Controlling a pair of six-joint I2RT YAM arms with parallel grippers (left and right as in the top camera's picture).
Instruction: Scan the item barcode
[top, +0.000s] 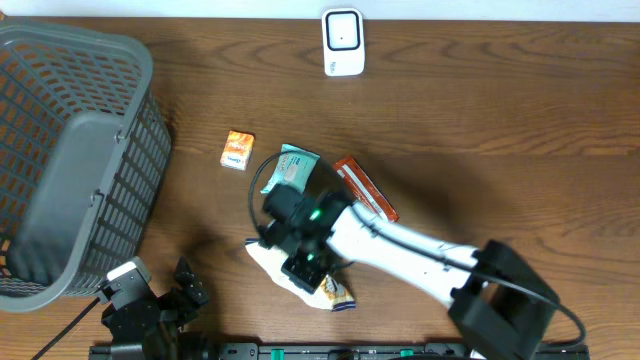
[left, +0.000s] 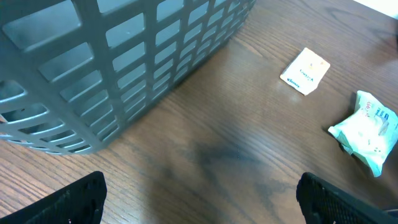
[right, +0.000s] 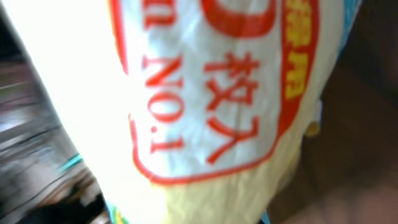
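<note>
A white and yellow packet (top: 336, 291) with red print is held up off the table at the front centre. My right gripper (top: 300, 268) is shut on it. In the right wrist view the packet (right: 199, 93) fills nearly the whole picture, hiding the fingers, and no barcode shows. The white scanner (top: 342, 42) stands at the table's far edge, well away from the packet. My left gripper (top: 178, 297) rests at the front left, open with nothing between its fingers (left: 199, 202).
A grey mesh basket (top: 70, 160) takes up the left side (left: 93, 62). A small orange packet (top: 238, 150) (left: 305, 71), a teal and white pack (top: 290, 165) (left: 367, 130) and a red-orange box (top: 365, 190) lie mid-table behind the right gripper.
</note>
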